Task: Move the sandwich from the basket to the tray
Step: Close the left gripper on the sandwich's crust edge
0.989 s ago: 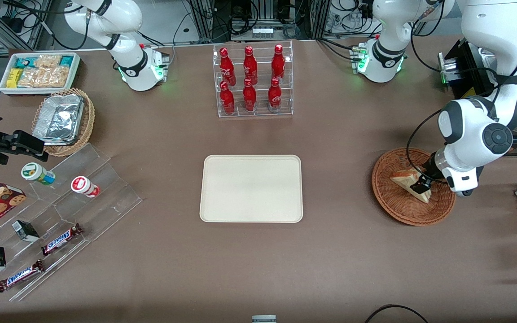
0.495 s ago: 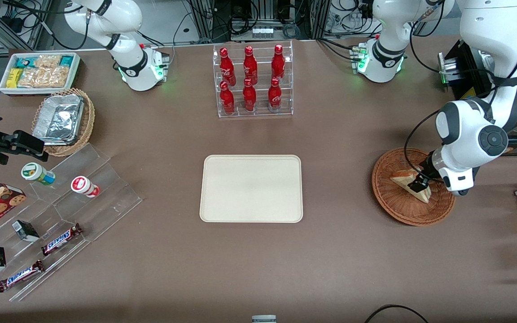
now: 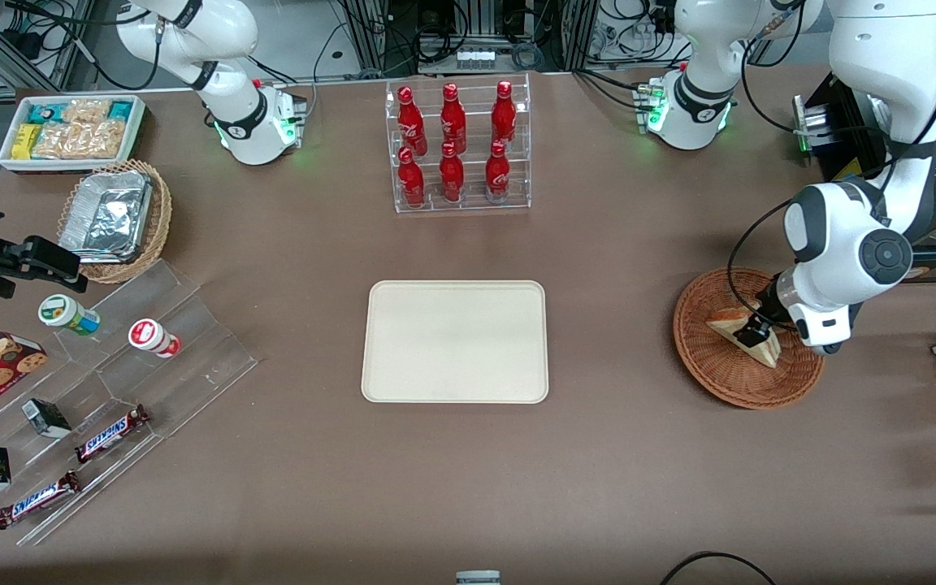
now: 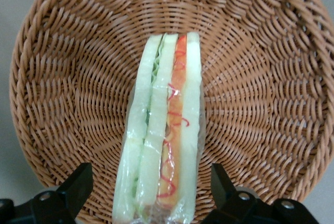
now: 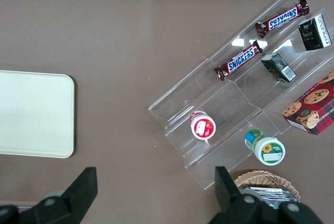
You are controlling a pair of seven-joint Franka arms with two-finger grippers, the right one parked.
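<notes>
The sandwich [image 3: 734,327] lies in the reddish-brown wicker basket [image 3: 704,367] toward the working arm's end of the table. In the left wrist view the sandwich [image 4: 167,119] is wrapped in clear film and rests on edge, its white bread and its green, orange and red filling facing the camera, with the basket [image 4: 68,78] beneath it. My gripper [image 3: 752,333] is down in the basket, open, and one black finger [image 4: 78,185] stands on each side of the sandwich with a gap on both sides. The cream-white tray [image 3: 456,341] lies bare at the table's middle.
A clear rack of red bottles [image 3: 458,146] stands farther from the front camera than the tray. Toward the parked arm's end are a stepped acrylic stand with snacks [image 3: 110,390], a tan basket of foil containers [image 3: 114,219] and a white snack bin [image 3: 70,130].
The working arm's wrist and gripper have shifted slightly toward the tray within the basket. The sandwich lies where it lay.
</notes>
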